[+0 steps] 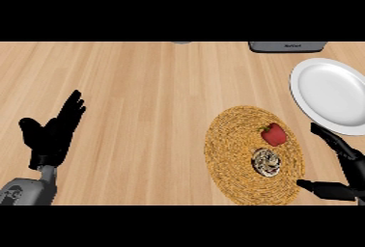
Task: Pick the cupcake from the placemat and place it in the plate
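Cupcake (266, 162) sits on woven placemat (230, 154) just left of right hand (341, 169) whose released fingers (329, 136) and thumb spread toward it without touching, red pepper (273, 134) beyond, white plate (335, 96) past the fingertips, left hand (51, 135) open, resting far left.

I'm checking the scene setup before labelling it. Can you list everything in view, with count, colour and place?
placemat: one, woven tan, right of centre on the counter
cupcake: one, brown and white, on the placemat
red pepper: one, red, on the placemat beyond the cupcake
plate: one, white, far right
grey appliance: one, top edge, partly cut off
counter: one, light wood
left hand: black, open, resting at left
right hand: black, open, lower right beside the placemat
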You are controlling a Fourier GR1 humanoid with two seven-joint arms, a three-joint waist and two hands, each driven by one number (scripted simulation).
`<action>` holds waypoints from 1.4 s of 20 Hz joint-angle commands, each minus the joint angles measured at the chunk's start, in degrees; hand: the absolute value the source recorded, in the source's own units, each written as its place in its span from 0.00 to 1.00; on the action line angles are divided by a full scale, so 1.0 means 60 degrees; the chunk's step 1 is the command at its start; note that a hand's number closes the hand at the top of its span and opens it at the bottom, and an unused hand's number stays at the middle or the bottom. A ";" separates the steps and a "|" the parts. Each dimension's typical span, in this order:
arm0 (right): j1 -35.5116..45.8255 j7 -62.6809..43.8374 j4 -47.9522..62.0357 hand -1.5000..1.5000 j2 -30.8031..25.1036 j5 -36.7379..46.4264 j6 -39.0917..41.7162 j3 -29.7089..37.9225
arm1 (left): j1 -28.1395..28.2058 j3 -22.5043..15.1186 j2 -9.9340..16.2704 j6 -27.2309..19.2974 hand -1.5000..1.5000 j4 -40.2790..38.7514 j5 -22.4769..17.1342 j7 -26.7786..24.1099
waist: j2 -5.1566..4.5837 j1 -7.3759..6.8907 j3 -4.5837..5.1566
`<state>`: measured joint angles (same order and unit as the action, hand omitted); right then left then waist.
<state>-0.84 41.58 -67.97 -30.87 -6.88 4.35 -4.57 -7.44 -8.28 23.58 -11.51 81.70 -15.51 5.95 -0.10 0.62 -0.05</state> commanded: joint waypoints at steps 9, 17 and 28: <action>-0.0658 -0.2087 -0.1967 0.00 -0.0724 0.1858 0.0073 -0.0302 | -0.0468 0.0502 -0.0436 0.0537 0.50 -0.0750 0.0502 -0.0083 | 0.0023 -0.0061 0.0014; -0.0470 -0.3908 -0.2553 0.00 -0.0701 0.3685 -0.0044 -0.1368 | 0.0336 0.0772 -0.0113 0.1049 0.50 -0.0022 0.0334 0.0055 | 0.0031 -0.0163 0.0011; 0.0532 -0.6805 -0.3312 0.00 -0.0498 0.5046 0.1442 -0.1692 | 0.0221 0.0989 -0.0633 0.1140 0.50 -0.0074 0.0821 -0.0097 | 0.0020 -0.0146 0.0011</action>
<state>-0.52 5.32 -87.76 -34.96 21.48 9.19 -14.07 -8.44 -3.79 19.39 -6.99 80.61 -10.29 7.44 0.04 -0.04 0.02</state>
